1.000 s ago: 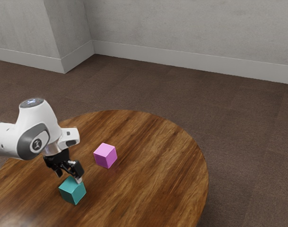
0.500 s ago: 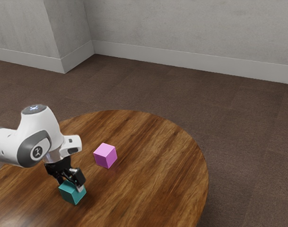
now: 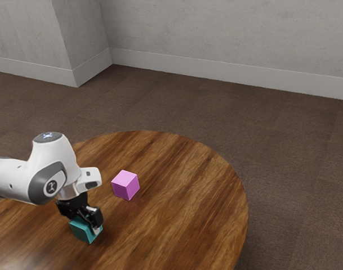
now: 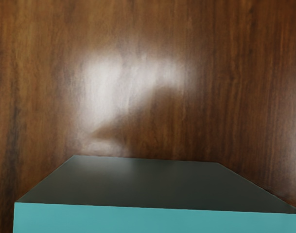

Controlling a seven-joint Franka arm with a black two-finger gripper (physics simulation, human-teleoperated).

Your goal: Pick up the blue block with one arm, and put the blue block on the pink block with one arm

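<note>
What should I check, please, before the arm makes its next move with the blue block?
1. Gripper lowered onto the blue block: ok.
2. Blue block centred just under the hand in the wrist view: ok.
3. Grasp on the blue block secured: cannot tell.
4. Blue block lifted off the table: not ok, it rests on the wood.
5. Top of the pink block free, with nothing on it: ok.
6. Pink block standing apart from the blue block, toward the exterior view's right, with nothing on the wood between them: ok.
</note>
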